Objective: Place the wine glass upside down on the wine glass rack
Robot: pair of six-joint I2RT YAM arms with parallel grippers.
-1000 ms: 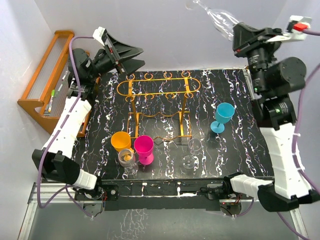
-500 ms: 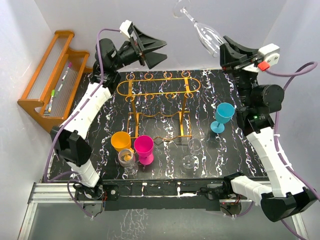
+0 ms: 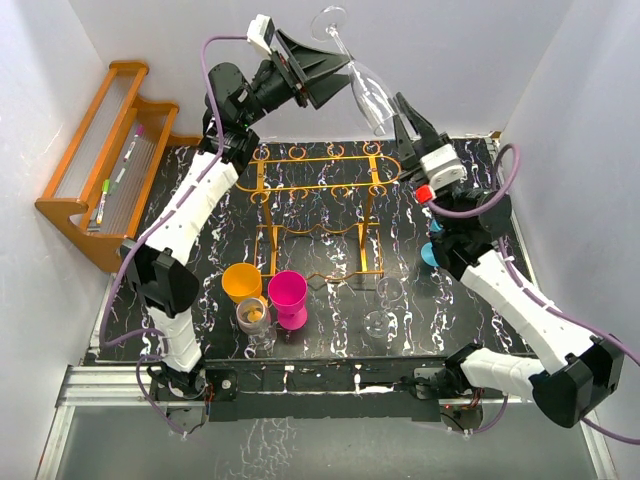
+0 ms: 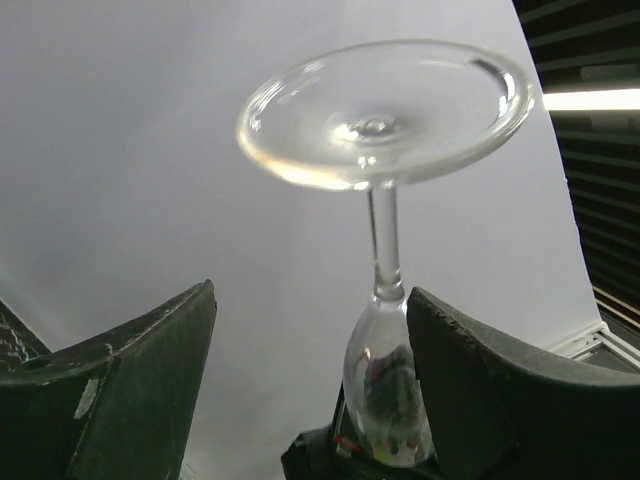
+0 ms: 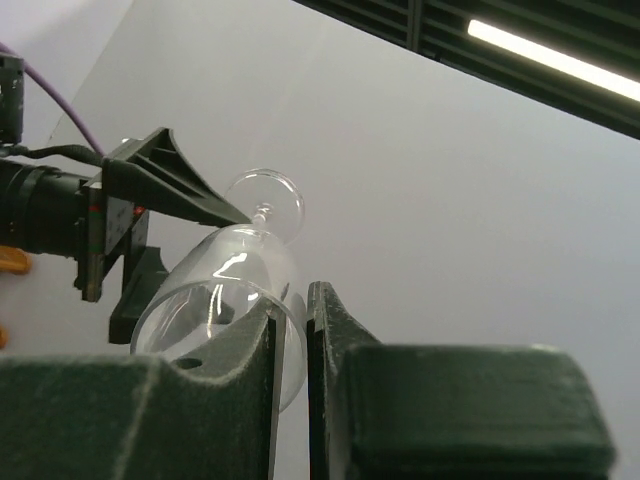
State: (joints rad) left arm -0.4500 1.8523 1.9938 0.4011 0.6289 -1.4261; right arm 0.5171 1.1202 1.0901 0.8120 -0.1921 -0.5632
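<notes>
Wine glass (image 3: pixel 366 90): clear and stemmed, held in the air above the far edge of the bench (image 3: pixel 470 300), tilted with its foot up and away and its bowl down toward the right arm.
Right fingers (image 5: pixel 420 400): closed on the wall of the bowl at its rim; in the right wrist view the glass edge passes into the narrow slit between them.
Left fingers (image 4: pixel 110 390): spread apart on either side of the stem. In the left wrist view the stem stands free between them. The upper bowl lies just beside one finger, and contact there cannot be judged.
Foot of the glass (image 4: pixel 385 115): the highest part, above the left fingertips and touching nothing.
Wine glass rack (image 3: pixel 318 160): an orange-gold wire stand with an oval, ring-edged top, standing on the bench below the glass and apart from it.
Near row, left: an orange cup (image 3: pixel 241 281), a magenta goblet (image 3: pixel 288 295) and a small clear glass (image 3: pixel 254 315), close together in front of the rack.
Near row, right: one clear stemmed glass.
Teal goblet (image 3: pixel 437 240): upright and partly hidden behind the right arm.
Wooden stepped rack (image 3: pixel 95 180): at the left edge of the bench.
</notes>
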